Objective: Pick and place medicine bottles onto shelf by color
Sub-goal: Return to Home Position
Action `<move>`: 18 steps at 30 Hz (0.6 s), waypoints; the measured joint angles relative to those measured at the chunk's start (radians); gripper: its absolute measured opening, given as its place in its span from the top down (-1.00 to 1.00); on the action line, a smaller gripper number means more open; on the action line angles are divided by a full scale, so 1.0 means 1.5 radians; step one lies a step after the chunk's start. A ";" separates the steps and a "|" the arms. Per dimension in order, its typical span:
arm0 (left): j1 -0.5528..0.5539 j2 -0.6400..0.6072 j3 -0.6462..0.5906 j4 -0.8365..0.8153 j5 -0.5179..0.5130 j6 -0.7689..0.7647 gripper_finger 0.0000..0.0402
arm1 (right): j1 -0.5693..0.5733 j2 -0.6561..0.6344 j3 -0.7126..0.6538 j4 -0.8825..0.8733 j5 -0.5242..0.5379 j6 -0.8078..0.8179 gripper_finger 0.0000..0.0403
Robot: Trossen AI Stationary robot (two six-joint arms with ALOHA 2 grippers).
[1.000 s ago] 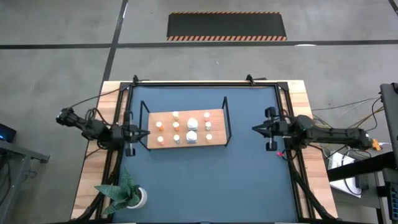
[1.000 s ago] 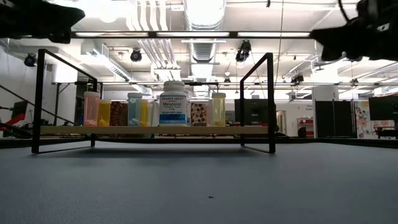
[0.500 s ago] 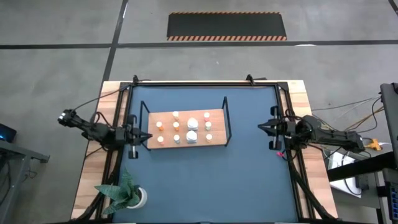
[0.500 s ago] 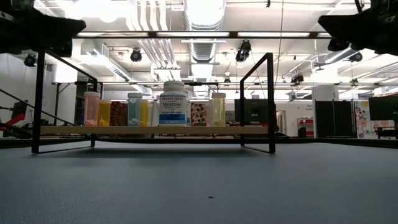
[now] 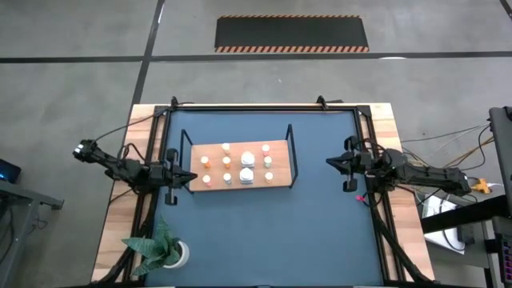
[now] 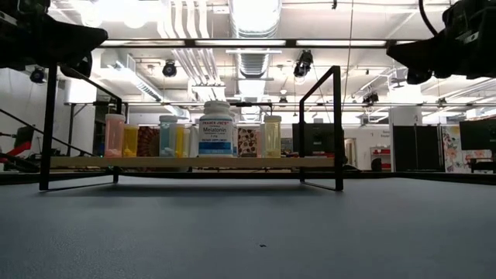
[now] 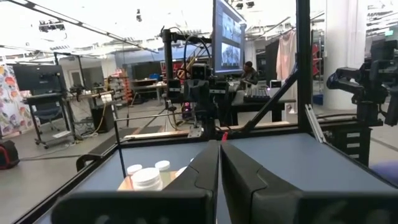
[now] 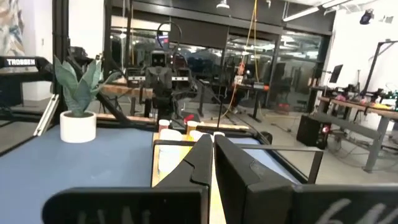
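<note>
The wooden shelf (image 5: 240, 166) with black frame ends stands mid-table. Several small medicine bottles (image 5: 226, 163) and two larger white ones (image 5: 246, 173) stand upright on its board; in the low view they show in a row (image 6: 186, 139). My left gripper (image 5: 190, 174) is shut and empty, just off the shelf's left end, above the table. My right gripper (image 5: 328, 163) is shut and empty, to the right of the shelf near the table's right edge. Both show shut in their wrist views, left (image 7: 219, 152) and right (image 8: 213, 146).
A white pot with a green plant (image 5: 164, 250) stands at the near left corner. A black frame rail (image 5: 256, 107) runs along the table's far edge. Bare blue tabletop (image 5: 272, 232) lies near of the shelf.
My right gripper has drawn back toward the table's right edge, then come a little toward the shelf again. My left gripper has stayed by the shelf's left end. The bottles have not moved.
</note>
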 joint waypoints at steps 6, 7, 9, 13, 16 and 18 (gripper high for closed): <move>0.000 0.006 0.000 0.000 0.000 0.000 1.00 | 0.000 0.010 0.000 -0.004 0.000 0.000 0.96; 0.000 0.006 0.000 0.000 0.000 0.000 1.00 | 0.000 0.010 0.000 -0.004 0.000 0.000 0.96; 0.000 0.007 0.000 0.000 0.000 0.001 1.00 | 0.000 0.010 0.000 -0.005 0.000 0.000 0.96; 0.000 0.008 0.000 0.001 0.000 0.001 1.00 | 0.000 0.010 0.000 -0.005 0.000 0.000 0.96; 0.000 0.008 0.000 0.001 0.000 0.001 1.00 | 0.000 0.010 0.000 -0.005 0.000 0.000 0.96; 0.000 0.008 -0.001 0.001 0.000 0.001 1.00 | 0.000 0.010 0.000 -0.005 0.000 0.000 0.96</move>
